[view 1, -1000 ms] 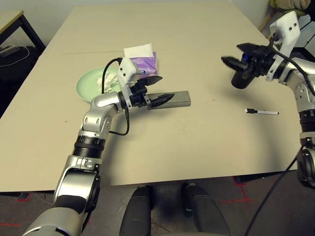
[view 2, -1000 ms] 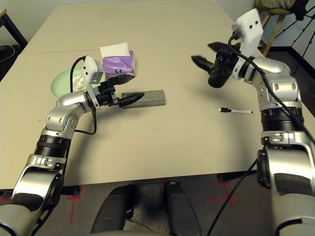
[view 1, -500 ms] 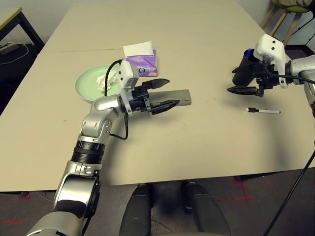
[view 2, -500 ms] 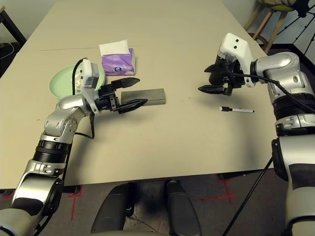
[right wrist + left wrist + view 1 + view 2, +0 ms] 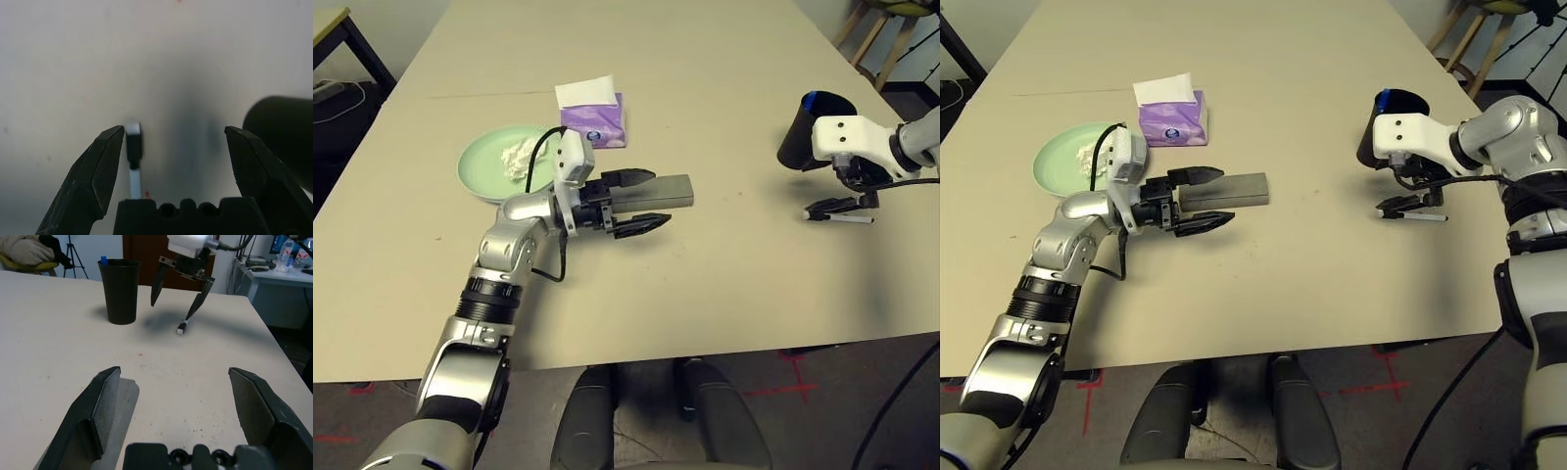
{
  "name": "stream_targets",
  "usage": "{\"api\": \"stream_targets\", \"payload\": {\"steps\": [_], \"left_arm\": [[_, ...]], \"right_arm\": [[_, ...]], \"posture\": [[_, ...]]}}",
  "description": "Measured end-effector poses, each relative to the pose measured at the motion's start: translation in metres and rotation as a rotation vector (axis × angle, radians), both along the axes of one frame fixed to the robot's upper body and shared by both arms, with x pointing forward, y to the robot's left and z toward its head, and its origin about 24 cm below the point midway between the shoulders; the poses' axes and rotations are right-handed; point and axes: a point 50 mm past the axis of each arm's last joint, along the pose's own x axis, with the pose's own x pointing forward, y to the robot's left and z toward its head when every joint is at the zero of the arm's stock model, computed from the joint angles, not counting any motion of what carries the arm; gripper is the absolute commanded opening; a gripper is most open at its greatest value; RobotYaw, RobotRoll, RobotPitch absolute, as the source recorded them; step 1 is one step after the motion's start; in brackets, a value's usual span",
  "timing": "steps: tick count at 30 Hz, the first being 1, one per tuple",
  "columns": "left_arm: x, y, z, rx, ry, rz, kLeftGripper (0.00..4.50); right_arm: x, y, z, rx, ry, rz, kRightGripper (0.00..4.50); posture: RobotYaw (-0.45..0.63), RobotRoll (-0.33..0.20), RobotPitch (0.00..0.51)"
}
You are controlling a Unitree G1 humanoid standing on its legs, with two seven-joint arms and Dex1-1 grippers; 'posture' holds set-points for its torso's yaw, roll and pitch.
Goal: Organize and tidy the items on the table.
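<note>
The plain beige table stands on a dark floor with red tape marks, and carries the green plate holding the crumpled tissue, the purple tissue box, the grey glasses case, the black cup and the pen. The left tool hangs spread around the case's near end, and the right tool, also spread, hovers over the pen's dark end just beside the cup. The left wrist view adds a tripod and a side desk with bottles beyond the table.
</note>
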Motion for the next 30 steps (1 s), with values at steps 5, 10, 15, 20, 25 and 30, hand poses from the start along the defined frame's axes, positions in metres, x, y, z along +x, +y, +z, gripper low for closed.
{"api": "stream_targets", "payload": {"steps": [5, 10, 15, 20, 25, 30], "left_arm": [[0.001, 0.001, 0.001, -0.007, -0.002, 0.026, 4.50], [0.002, 0.005, 0.003, -0.010, -0.010, 0.050, 4.50], [0.001, 0.007, 0.007, -0.011, -0.023, 0.065, 4.50], [0.001, 0.008, 0.003, -0.010, -0.006, 0.077, 4.50], [0.001, 0.007, 0.004, -0.017, -0.007, 0.085, 4.50], [0.001, 0.005, 0.004, -0.026, -0.008, 0.090, 4.50]], "right_arm": [[-0.001, -0.002, -0.007, -0.039, 0.056, 0.003, 4.44], [-0.003, -0.004, -0.012, -0.064, 0.111, -0.004, 4.44], [-0.003, -0.006, -0.012, -0.056, 0.144, -0.046, 4.44], [-0.003, -0.007, -0.009, -0.048, 0.175, -0.088, 4.44], [-0.001, -0.004, -0.005, -0.068, 0.191, -0.099, 4.44], [-0.001, -0.003, -0.006, -0.119, 0.212, -0.094, 4.44]], "posture": [[0.14, 0.000, 0.241], [0.15, 0.000, 0.247], [0.16, 0.000, 0.253], [0.16, 0.000, 0.254], [0.16, 0.000, 0.256], [0.17, 0.000, 0.262]]}}
